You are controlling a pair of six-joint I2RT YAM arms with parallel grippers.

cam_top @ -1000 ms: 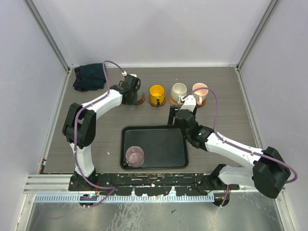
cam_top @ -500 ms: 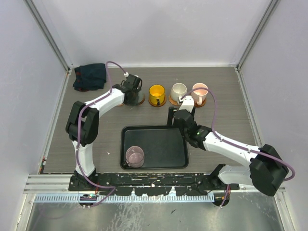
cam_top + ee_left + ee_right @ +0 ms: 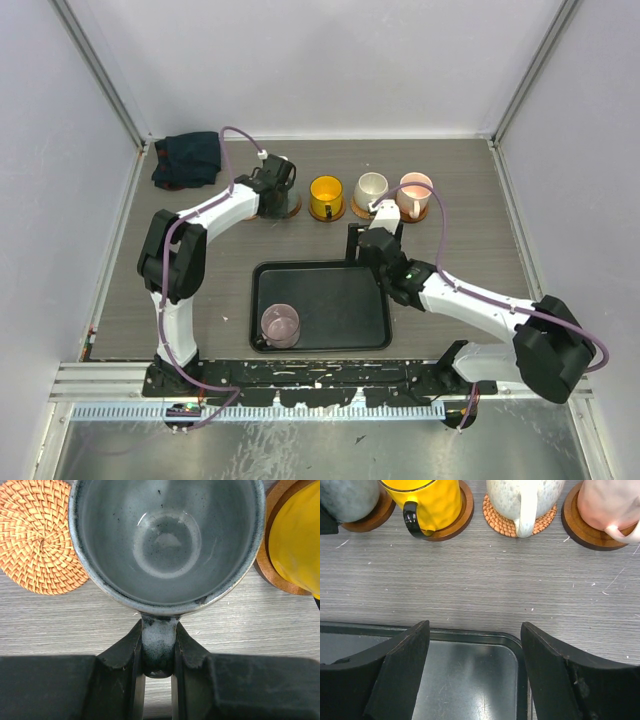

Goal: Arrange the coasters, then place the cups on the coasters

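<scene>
A grey-green cup fills the left wrist view; my left gripper is shut on its handle. Seen from the right wrist, this cup is over a brown wooden coaster at the row's left end; contact is unclear. The yellow cup, cream cup and pink cup each stand on a coaster. One woven coaster lies bare left of the grey-green cup. A mauve cup stands in the black tray. My right gripper hangs open over the tray's far right corner.
A dark blue cloth lies bunched at the back left corner. The cream cup's coaster is woven; the yellow cup's and pink cup's are wood. Grey walls close in the table on three sides.
My left gripper has barely moved, still holding the grey-green cup over the coaster. The right arm has crept slightly left and down, still open.
</scene>
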